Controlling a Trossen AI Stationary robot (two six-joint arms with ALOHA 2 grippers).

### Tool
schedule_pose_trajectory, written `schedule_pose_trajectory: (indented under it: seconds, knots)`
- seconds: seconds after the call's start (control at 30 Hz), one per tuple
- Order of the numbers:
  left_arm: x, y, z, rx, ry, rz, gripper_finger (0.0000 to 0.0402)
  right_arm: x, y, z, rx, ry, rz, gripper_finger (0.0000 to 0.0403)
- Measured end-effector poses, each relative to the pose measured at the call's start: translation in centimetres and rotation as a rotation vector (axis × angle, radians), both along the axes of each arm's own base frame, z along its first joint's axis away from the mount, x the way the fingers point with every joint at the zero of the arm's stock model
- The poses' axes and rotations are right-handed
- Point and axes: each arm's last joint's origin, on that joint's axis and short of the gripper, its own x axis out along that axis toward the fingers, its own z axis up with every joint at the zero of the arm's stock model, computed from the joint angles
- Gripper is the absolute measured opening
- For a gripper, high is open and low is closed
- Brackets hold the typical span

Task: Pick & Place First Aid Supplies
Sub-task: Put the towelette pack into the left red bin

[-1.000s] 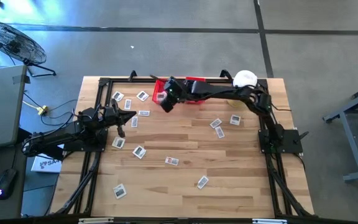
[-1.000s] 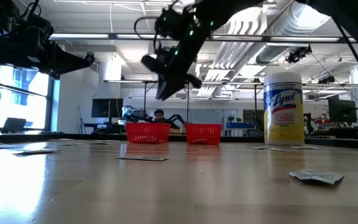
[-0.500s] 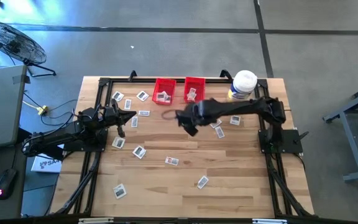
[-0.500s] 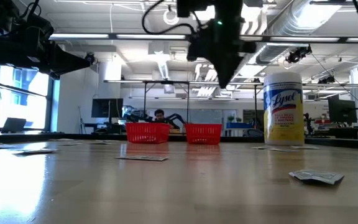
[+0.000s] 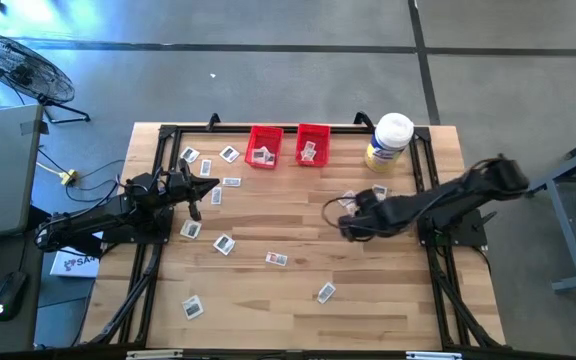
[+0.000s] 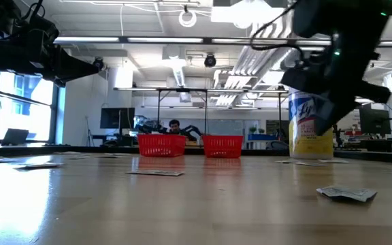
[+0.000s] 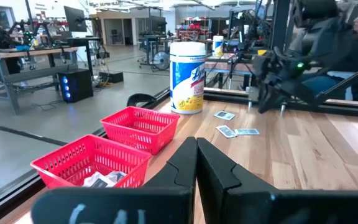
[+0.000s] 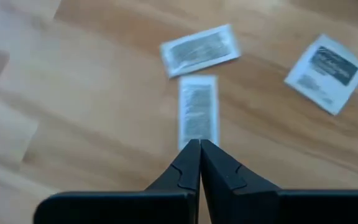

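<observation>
**Right arm back over loose packets, jaws closed and empty**

Change noted: one second ago the right gripper [image 5: 349, 227] hung over the two red mesh plastic bins [image 5: 265, 146] at the table's 12 o'clock edge; it now sits at about 3 o'clock of centre, fingers pressed together with nothing between them. Judgement: a delivery is complete and the next pick is starting.

The small flat white paper packets with dark print [image 8: 197, 112] lie directly ahead of its fingertips, thin and flush with the pale wood plank table [image 5: 298, 310]; others remain scattered.

The left gripper [image 5: 194, 190] waits at 9 o'clock, closed, empty.
</observation>
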Motion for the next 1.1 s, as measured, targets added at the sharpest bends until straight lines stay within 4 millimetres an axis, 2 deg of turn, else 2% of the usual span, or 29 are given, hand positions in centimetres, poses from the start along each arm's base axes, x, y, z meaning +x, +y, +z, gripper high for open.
schedule_pose_trajectory:
  seconds: [0.17, 0.37, 0.53, 0.73, 0.87, 1.1]
  knots:
    - [0.0, 0.0, 0.0, 0.000, 0.000, 0.000, 0.0001, -2.8, -1.8, -1.9, -0.103, -0.111, -0.107, 0.0002]
    - [0.0, 0.0, 0.0, 0.000, 0.000, 0.000, 0.0001, -4.2, -4.8, -5.0, -0.108, -0.147, -0.185, 0.0002]
    - [0.0, 0.0, 0.0, 0.000, 0.000, 0.000, 0.0001, -5.4, -5.8, -6.1, -0.097, -0.104, -0.230, 0.0002]
    - [0.0, 0.0, 0.0, 0.000, 0.000, -0.001, 0.0001, -5.1, -5.7, -6.1, -0.035, -0.083, -0.131, 0.0001]
    - [0.0, 0.0, 0.0, 0.000, 0.000, -0.001, 0.0001, -4.7, -5.3, -6.0, 0.079, -0.086, -0.036, 0.0001]
    - [0.0, 0.0, 0.0, 0.000, 0.000, -0.001, 0.0001, -3.5, -2.4, -4.5, 0.244, 0.010, 0.308, 0.0001]
